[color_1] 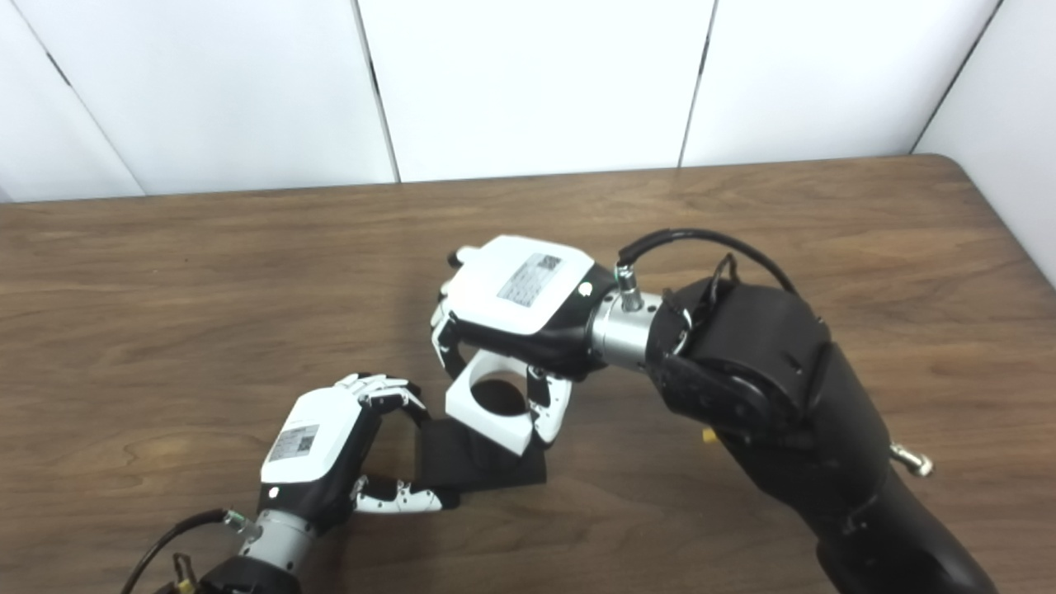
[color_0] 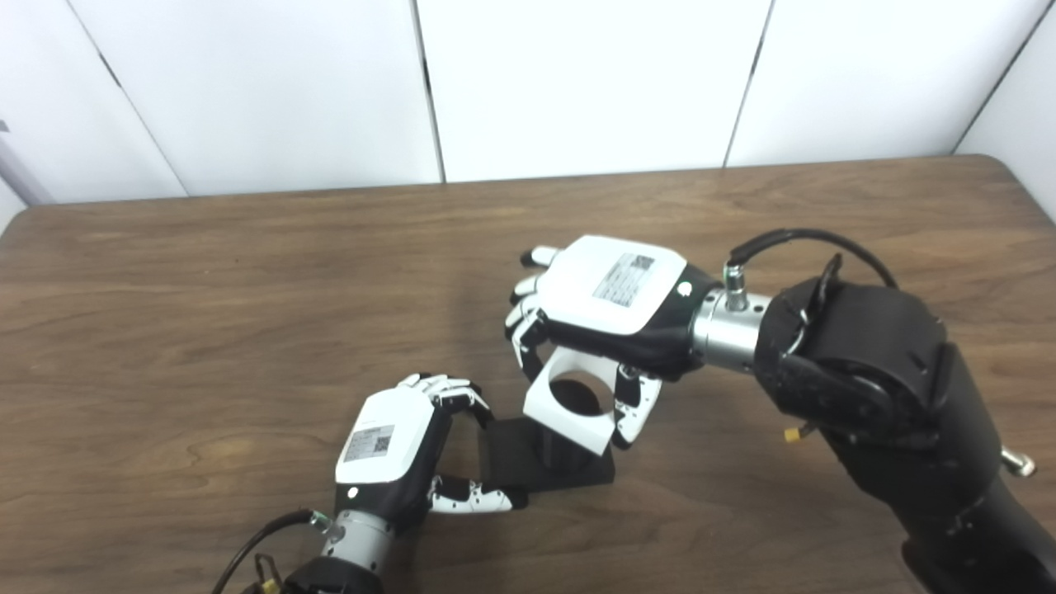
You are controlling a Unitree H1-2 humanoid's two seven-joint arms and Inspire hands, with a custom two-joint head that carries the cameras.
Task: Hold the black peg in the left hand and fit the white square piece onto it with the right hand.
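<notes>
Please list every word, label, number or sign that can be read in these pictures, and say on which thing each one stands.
No text can be read as words.
Left hand: a grey sticker on its white back, with a square code pattern; its print is too small and blurred to read.
Right hand: a similar grey sticker with lines of print and a code pattern; also blurred.
White square piece, black peg, table: no writing visible.

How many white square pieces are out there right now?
1. The white square piece is held in the right hand, tilted, just above the black peg that the left hand grips on the table. Nothing suggests another.
</notes>
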